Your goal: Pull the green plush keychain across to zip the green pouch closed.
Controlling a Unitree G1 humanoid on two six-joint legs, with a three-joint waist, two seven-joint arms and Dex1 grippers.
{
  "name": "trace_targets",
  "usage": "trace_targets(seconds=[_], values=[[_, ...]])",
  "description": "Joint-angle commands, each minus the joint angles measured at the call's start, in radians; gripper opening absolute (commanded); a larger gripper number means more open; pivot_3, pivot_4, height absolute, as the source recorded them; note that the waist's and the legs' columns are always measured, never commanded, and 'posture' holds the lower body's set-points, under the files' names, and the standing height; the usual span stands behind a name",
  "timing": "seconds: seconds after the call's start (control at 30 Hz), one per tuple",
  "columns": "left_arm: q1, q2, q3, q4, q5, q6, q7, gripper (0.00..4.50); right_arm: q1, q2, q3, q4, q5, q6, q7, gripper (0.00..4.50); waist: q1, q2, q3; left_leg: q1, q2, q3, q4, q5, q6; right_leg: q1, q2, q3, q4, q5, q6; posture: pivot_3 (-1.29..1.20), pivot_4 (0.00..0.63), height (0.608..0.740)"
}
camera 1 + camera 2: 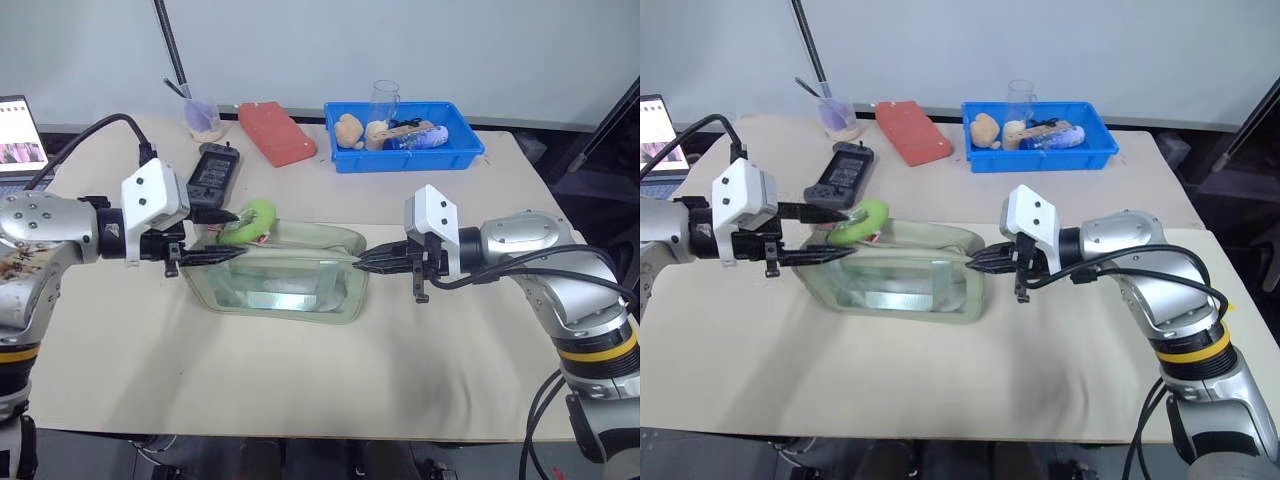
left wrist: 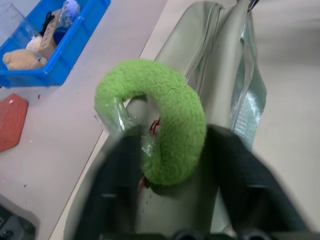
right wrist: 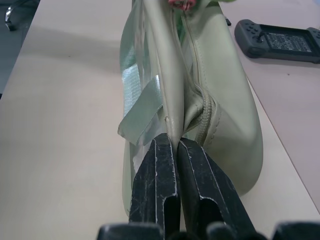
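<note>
The right gripper (image 3: 172, 150) has its two black fingers pressed together on the thin end flap of the green pouch (image 1: 285, 275), pinching the fabric just beside the end of the zipper (image 3: 200, 95). The left gripper (image 2: 172, 165) stands open, its fingers apart on either side of the green plush keychain (image 2: 167, 117); the fuzzy ring sits between them without either finger clearly pressing on it. The keychain rests on top of the pouch at the end by the left gripper, on a short pinkish link (image 2: 154, 126). The pouch lies across the middle of the worktop (image 1: 300, 380), stretched between the two grippers, its clear side panel facing the near edge. Behind the pouch, a black handheld device (image 1: 212, 172) lies near a red pad (image 1: 276, 133). A blue tray (image 1: 405, 158) holding small items sits by the far edge, toward the far right corner.
</note>
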Motion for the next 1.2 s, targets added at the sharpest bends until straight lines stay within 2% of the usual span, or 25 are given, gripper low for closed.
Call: trace_targets(seconds=[0.03, 0.2, 0.27, 0.4, 0.5, 0.73, 0.8, 0.93, 1.07, 1.2], values=[[-0.001, 0.058, 0.059, 0.018, 0.011, 0.003, -0.021, 4.37, -0.001, -0.004, -0.021, -0.018, -0.004, -0.017, -0.008, 0.0, -0.002, 0.0, 0.0, 0.0, 0.0, 0.0, 0.0, 0.0, 0.0, 0.0, 0.0, 0.0, 0.0, 0.0, 0.0, 0.0, 0.15, 0.74], [0.144, 0.139, 0.166, 0.002, -0.01, 0.054, -0.059, 4.45, -0.004, -0.007, -0.018, -0.01, -0.008, -0.026, 0.001, 0.0, -0.004, 0.0, 0.0, 0.0, 0.0, 0.0, -0.001, 0.0, 0.0, -0.001, 0.0, 0.0, 0.0, 0.0, 0.0, 0.0, 0.15, 0.74], [0.205, 0.128, 0.188, -0.009, 0.001, 0.04, -0.05, 4.45, -0.008, -0.006, -0.016, -0.006, -0.01, -0.028, 0.005, 0.0, -0.001, 0.0, 0.0, 0.0, 0.0, 0.0, -0.001, 0.0, 0.0, -0.001, 0.0, 0.0, 0.0, 0.0, -0.001, 0.0, 0.15, 0.74], [0.231, 0.034, 0.171, 0.021, 0.053, -0.039, 0.044, 4.45, -0.019, -0.005, -0.009, -0.001, -0.01, -0.031, 0.016, 0.0, 0.008, 0.0, 0.0, 0.0, 0.0, 0.0, 0.0, 0.0, 0.0, -0.001, -0.001, 0.0, 0.0, -0.003, -0.005, 0.0, 0.15, 0.74], [0.262, 0.018, 0.174, 0.026, 0.06, -0.062, 0.029, 3.62, -0.025, -0.008, -0.007, -0.001, -0.01, -0.029, 0.026, 0.0, 0.007, 0.0, 0.0, 0.0, 0.0, 0.0, 0.001, 0.0, 0.0, -0.001, -0.001, 0.0, 0.0, -0.003, -0.006, 0.0, 0.15, 0.74], [0.274, 0.007, 0.165, 0.028, 0.064, -0.071, 0.028, 0.18, -0.033, -0.009, -0.006, -0.004, -0.01, -0.022, 0.032, 0.0, 0.003, 0.0, 0.0, 0.0, 0.001, 0.001, 0.0, 0.0, 0.0, -0.001, -0.001, 0.0, 0.0, -0.001, -0.004, 0.0, 0.15, 0.74], [0.264, -0.002, 0.153, 0.03, 0.07, -0.066, 0.042, 0.04, -0.035, -0.01, -0.007, -0.006, -0.007, -0.016, 0.032, 0.0, 0.004, 0.0, 0.0, 0.0, 0.001, 0.001, 0.0, 0.0, 0.0, -0.001, -0.001, 0.0, 0.0, -0.001, -0.004, 0.0, 0.15, 0.74], [0.264, 0.001, 0.142, 0.022, 0.071, -0.07, 0.034, 0.0, -0.059, -0.04, -0.016, 0.002, 0.018, 0.006, 0.081, 1.44, 0.005, 0.0, 0.0, 0.0, 0.0, 0.001, 0.0, 0.0, 0.0, -0.001, -0.001, 0.0, 0.0, -0.001, -0.005, 0.0, 0.15, 0.74], [0.264, 0.006, 0.137, 0.021, 0.076, -0.077, 0.028, 0.0, -0.155, -0.042, -0.039, 0.052, 0.06, 0.041, 0.125, 2.79, 0.002, 0.0, 0.0, 0.0, 0.0, 0.001, 0.0, 0.0, 0.0, -0.001, -0.001, 0.0, 0.0, -0.001, -0.005, 0.0, 0.15, 0.74], [0.254, 0.007, 0.129, 0.027, 0.09, -0.089, 0.024, 0.0, -0.322, 0.092, -0.07, 0.188, 0.119, 0.09, 0.064, 4.21, -0.001, 0.0, 0.0, 0.0, 0.001, 0.001, 0.0, 0.0, 0.0, -0.001, -0.001, 0.0, 0.001, -0.001, -0.005, 0.0, 0.15, 0.74]])
